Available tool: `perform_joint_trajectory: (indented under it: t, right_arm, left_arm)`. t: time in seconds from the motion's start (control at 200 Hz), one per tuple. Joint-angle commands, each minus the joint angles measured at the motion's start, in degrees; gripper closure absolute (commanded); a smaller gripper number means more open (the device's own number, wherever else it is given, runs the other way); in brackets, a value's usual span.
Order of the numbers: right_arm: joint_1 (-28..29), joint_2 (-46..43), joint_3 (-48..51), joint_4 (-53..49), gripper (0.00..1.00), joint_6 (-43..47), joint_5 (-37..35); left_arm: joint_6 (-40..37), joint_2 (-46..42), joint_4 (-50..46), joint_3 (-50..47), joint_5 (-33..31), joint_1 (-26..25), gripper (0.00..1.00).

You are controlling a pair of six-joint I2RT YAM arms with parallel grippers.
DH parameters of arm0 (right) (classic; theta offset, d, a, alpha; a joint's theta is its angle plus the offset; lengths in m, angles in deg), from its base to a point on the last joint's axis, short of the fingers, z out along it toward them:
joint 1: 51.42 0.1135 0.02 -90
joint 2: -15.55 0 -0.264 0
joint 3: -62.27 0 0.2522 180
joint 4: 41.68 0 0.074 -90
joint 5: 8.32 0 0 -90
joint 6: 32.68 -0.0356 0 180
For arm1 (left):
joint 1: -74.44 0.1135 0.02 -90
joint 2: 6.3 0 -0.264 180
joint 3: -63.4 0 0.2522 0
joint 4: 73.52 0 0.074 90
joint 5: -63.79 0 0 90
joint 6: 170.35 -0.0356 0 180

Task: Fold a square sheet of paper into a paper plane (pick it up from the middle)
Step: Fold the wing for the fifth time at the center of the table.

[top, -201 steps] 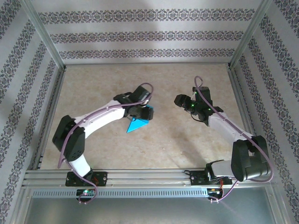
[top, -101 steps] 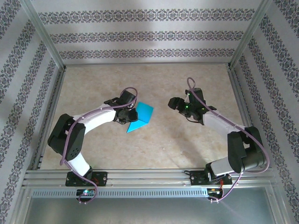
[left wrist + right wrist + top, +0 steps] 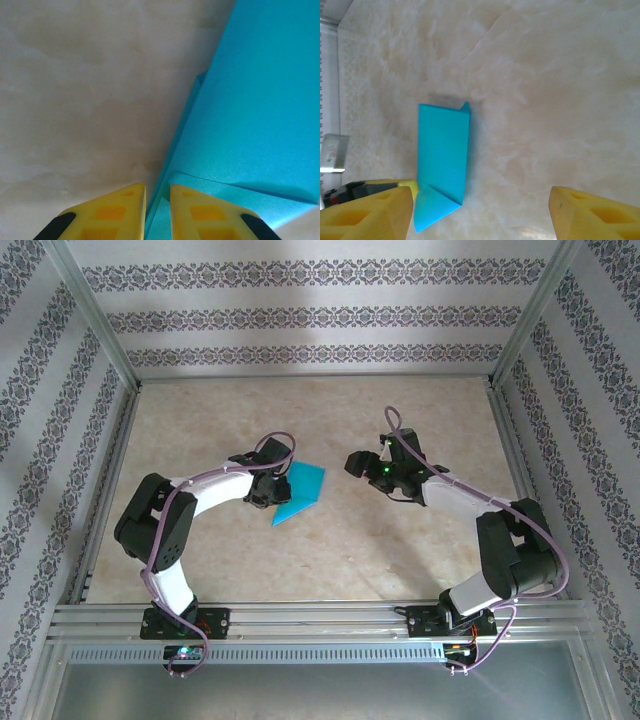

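Note:
The teal square sheet of paper [image 3: 302,490] lies folded on the table's middle as a narrow strip with a triangular flap at its near end. In the right wrist view the sheet of paper [image 3: 442,155] shows whole. My left gripper [image 3: 272,492] is at its left side. In the left wrist view the left gripper [image 3: 157,189] has its yellow fingers almost together, and the folded edge of the paper [image 3: 250,125] runs between them. My right gripper [image 3: 352,462] hovers just right of the paper. The right gripper [image 3: 482,192] stands wide open with nothing in it.
The beige marbled table [image 3: 400,540] is framed by aluminium rails [image 3: 300,618] at the near edge and patterned walls [image 3: 300,315] behind and at the sides. Bare table lies right of the paper [image 3: 545,100].
The left gripper has narrowed onto the paper's edge and shifted left, uncovering more of the sheet. The right gripper has moved left towards the paper, still open.

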Motion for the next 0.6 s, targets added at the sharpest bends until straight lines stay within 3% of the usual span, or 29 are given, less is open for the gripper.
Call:
perform_joint_trajectory:
  t: [0.0, 0.595]
  right_arm:
    - [1.95, 1.71, -1.6, 2.54, 0.28, -3.15, 3.31]
    - [13.12, 13.87, -6.14, 1.93, 0.46, -21.31, 2.61]
  left_arm:
    - [1.75, 0.94, -2.16, 0.18, -2.55, 0.52, 0.8]
    - [2.51, 2.7, -2.78, 0.09, -2.12, 0.54, 0.8]
